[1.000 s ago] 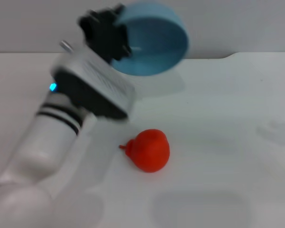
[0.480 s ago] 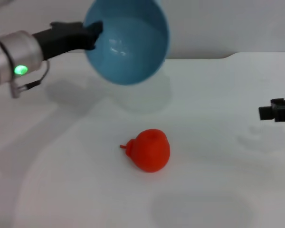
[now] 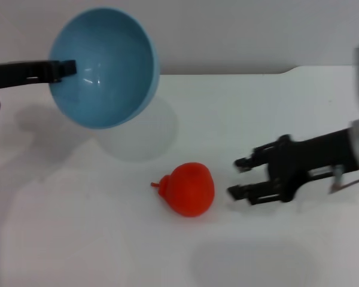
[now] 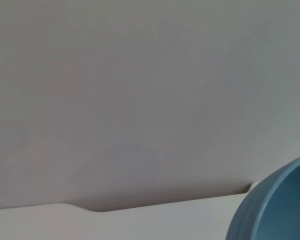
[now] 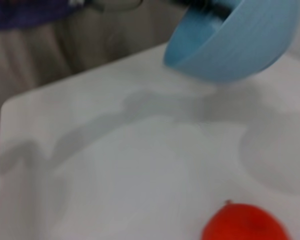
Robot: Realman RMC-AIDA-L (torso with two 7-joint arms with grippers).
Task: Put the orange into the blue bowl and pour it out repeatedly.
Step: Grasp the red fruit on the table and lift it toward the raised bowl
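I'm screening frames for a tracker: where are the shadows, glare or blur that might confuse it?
Head view: soft shadow on the table beneath the raised blue bowl, small highlights inside it; the open right gripper by the orange is slightly smeared. Right wrist view: everything is soft, arm shadows streak the table. Left wrist view: mostly featureless wall.

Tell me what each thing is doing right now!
Small red-orange round fruit: lying loose on the white table, out of the bowl.
Glossy light-blue round bowl: held up off the table, tipped on its side, empty.
Left end effector: gripping the bowl's rim.
Right end effector: open, beside the fruit, not touching.
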